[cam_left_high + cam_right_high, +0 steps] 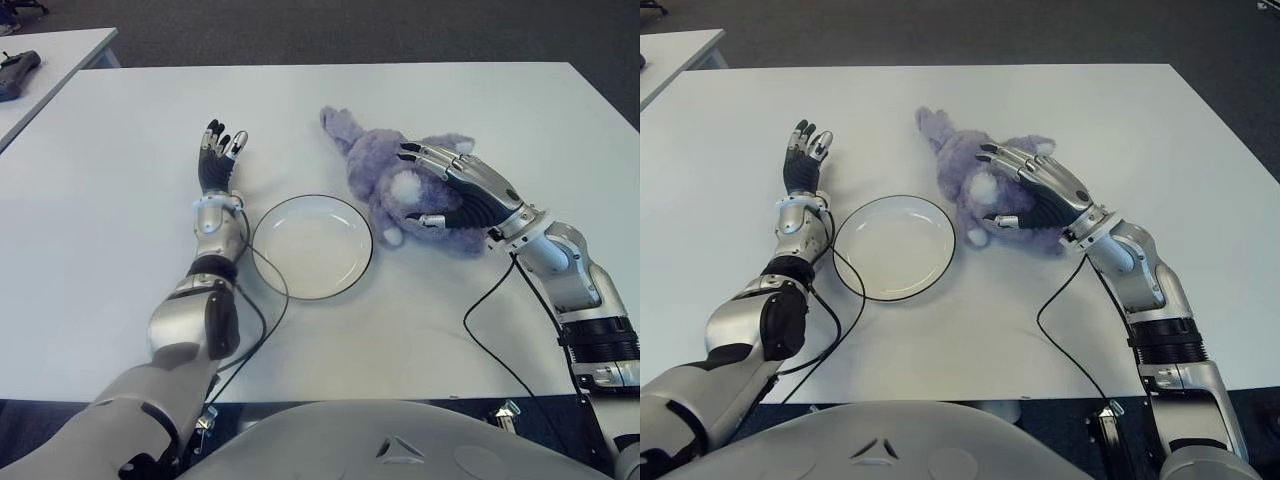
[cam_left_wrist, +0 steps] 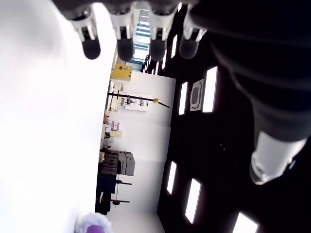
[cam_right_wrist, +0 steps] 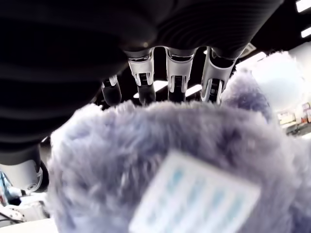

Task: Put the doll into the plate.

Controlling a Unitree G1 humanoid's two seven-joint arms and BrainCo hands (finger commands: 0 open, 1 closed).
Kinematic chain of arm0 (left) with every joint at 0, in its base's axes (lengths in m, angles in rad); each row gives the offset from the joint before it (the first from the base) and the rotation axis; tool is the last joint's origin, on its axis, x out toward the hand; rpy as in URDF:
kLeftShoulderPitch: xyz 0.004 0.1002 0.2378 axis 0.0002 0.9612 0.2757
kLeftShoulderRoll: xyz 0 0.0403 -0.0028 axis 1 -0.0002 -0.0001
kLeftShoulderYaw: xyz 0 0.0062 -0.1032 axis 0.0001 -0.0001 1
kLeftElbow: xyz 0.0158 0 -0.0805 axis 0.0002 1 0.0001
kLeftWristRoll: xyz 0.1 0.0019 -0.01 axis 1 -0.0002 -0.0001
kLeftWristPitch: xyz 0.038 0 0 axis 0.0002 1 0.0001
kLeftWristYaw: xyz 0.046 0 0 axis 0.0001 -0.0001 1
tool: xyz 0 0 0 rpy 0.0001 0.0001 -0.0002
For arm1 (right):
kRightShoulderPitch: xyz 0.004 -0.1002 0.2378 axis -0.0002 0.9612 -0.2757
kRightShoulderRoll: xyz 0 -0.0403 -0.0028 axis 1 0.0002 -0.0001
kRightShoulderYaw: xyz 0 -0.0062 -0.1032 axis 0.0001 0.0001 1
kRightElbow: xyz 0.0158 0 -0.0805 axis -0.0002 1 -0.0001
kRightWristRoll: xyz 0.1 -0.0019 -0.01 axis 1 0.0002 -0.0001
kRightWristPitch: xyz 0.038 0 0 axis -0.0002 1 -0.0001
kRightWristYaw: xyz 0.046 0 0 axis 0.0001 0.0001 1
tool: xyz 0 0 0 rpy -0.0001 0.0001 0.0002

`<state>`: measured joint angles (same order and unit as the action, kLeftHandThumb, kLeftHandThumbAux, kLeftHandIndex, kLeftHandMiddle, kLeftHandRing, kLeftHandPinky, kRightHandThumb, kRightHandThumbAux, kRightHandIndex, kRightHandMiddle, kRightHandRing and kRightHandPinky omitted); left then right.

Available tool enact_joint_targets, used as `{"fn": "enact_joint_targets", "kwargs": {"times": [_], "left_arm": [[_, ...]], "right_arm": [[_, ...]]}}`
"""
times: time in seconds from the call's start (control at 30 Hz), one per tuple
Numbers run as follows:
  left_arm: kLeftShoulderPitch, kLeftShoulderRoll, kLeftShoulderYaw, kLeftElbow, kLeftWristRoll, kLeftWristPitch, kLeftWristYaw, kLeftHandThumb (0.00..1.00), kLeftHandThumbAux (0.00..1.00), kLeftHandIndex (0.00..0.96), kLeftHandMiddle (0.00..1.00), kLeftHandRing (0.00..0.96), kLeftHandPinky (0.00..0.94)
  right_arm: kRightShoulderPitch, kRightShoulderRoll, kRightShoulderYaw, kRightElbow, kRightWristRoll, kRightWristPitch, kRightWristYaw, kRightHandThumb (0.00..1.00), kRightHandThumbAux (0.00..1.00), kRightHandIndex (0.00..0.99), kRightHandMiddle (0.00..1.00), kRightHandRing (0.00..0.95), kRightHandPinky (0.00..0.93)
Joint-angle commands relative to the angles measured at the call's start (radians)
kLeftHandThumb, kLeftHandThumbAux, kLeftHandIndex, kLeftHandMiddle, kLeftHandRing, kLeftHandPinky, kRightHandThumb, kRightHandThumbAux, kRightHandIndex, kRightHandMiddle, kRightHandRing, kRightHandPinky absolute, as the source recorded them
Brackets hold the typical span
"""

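Plate [image 1: 312, 246]: white, dark-rimmed, nearest of the things to the bench's near edge, about midway between its left and right edges; nothing lies in it.
Bench [image 1: 90, 230]: white top carrying the plate, the doll and both arms.
Doll [image 1: 380, 170]: purple-grey plush, lying on the bench just beside the plate, on its right and toward the far edge; one limb reaches toward the far edge, a white patch shows near its middle. It is outside the plate.
Right robot hand [image 1: 445, 185]: over the doll, palm down, fingers [image 1: 425, 155] stretched across the plush and the thumb at its near side; the right wrist view shows the fingertips bent over the far side of the fur, which fills the space under the palm. The fingers are only partly curled, draped on the doll and touching it. The doll is not lifted off the bench.
Left robot hand [image 1: 217, 157]: beside the plate on its left, toward the far edge, fingers extended and loosely together, pointing to the far edge; it holds nothing. Whether it touches the bench cannot be told.
Cables [image 1: 265, 300]: dark, one looping from the left forearm past the plate's near-left rim, another trailing from the right wrist toward the near edge.
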<state>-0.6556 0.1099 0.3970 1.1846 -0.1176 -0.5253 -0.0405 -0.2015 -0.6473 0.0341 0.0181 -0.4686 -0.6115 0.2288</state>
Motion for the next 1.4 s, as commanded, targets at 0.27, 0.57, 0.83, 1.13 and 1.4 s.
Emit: {"fn": "enact_joint_targets", "kwargs": {"times": [0.27,0.57,0.83,1.13,1.4], "left_arm": [[0.225,-0.074,0.023,0.15,-0.02,0.103,0.021,0.0,0.582,0.004,0.084,0.054,0.014],[0.226,-0.074,0.025,0.149,-0.02,0.103,0.022,0.0,0.542,0.005,0.096,0.059,0.0],[0.225,-0.077,0.033,0.148,-0.023,0.1,0.025,0.0,0.52,0.007,0.101,0.067,0.008],[0.23,-0.077,0.039,0.146,-0.027,0.088,0.01,0.0,0.488,0.0,0.098,0.064,0.0],[0.232,-0.076,0.048,0.146,-0.035,0.083,0.003,0.0,0.472,0.0,0.098,0.064,0.0]], "right_arm": [[0.025,0.039,0.089,0.182,-0.088,-0.06,-0.126,0.189,0.505,0.0,0.0,0.135,0.421],[0.003,0.027,0.124,0.262,-0.099,-0.076,-0.154,0.151,0.512,0.0,0.0,0.162,0.492],[-0.013,0.009,0.156,0.327,-0.114,-0.085,-0.156,0.2,0.493,0.0,0.0,0.15,0.469],[-0.014,-0.006,0.189,0.356,-0.139,-0.068,-0.154,0.18,0.434,0.0,0.0,0.143,0.404],[-0.022,0.003,0.207,0.378,-0.139,-0.044,-0.157,0.184,0.424,0.0,0.0,0.137,0.409]]}}
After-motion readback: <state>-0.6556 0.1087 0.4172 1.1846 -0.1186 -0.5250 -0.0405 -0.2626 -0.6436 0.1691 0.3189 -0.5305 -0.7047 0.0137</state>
